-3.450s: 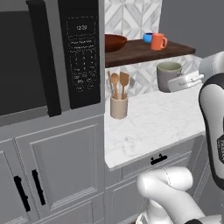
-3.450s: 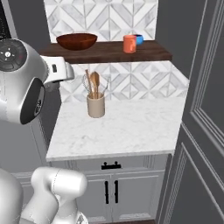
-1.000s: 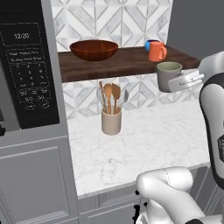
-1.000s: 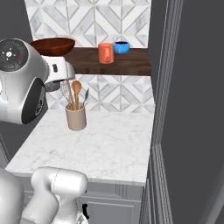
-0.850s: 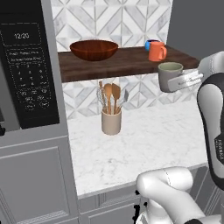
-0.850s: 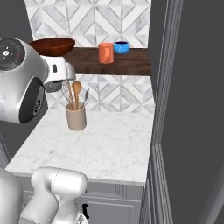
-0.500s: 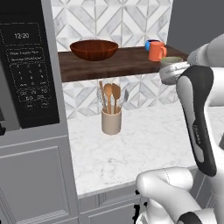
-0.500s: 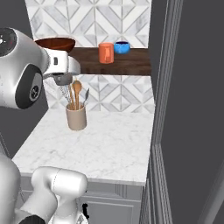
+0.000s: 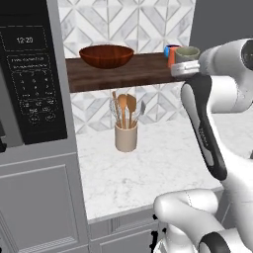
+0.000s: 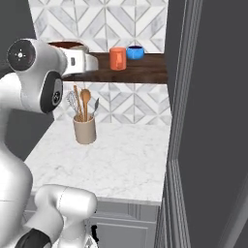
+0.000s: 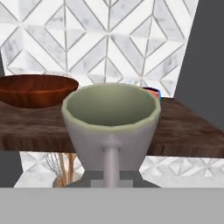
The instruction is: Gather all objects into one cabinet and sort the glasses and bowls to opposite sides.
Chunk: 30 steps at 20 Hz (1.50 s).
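End effector (image 9: 182, 69) gripping grey mug (image 11: 111, 124) beside shelf (image 9: 123, 74)

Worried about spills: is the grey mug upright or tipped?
Upright. In the hand view the grey mug shows its rim level, mouth up, handle hanging straight down, held before the shelf.

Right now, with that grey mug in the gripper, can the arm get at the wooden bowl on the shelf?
Probably not yet: the gripper is taken up by the grey mug. The wooden bowl itself sits uncovered on the shelf.

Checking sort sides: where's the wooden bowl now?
The wooden bowl sits on the shelf board's left end in the left base view, near the microwave, well apart from the orange mug.
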Tool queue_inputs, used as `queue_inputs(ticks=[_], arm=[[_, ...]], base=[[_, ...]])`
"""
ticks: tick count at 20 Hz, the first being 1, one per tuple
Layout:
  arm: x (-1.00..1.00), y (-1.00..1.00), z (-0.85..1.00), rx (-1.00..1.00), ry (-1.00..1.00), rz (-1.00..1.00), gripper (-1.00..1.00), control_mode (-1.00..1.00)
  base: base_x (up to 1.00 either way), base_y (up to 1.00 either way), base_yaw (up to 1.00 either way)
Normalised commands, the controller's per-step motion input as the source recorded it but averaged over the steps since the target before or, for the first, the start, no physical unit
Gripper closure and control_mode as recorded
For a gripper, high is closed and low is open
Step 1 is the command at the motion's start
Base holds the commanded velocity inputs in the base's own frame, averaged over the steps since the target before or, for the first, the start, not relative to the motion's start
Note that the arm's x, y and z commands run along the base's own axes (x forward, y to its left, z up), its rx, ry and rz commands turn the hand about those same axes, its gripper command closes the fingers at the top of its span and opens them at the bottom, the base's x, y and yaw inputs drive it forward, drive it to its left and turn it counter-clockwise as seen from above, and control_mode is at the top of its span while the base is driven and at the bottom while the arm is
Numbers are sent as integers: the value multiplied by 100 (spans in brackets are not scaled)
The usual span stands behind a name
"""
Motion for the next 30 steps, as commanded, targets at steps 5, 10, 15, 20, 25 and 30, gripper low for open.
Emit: queue_inputs(ticks=[5, 10, 15, 20, 25, 30], arm=[[92, 0, 1, 1, 5, 0, 100, -100], [70, 0, 15, 0, 31, 0, 100, -100], [64, 0, 1, 0, 4, 0, 100, -100], [44, 0, -8, 0, -18, 0, 100, -100], [55, 0, -28, 0, -1, 0, 100, -100], [44, 0, -28, 0, 0, 0, 100, -100]], base=[[0, 0, 0], [0, 0, 0], [0, 0, 0], [0, 0, 0], [0, 0, 0], [0, 0, 0]])
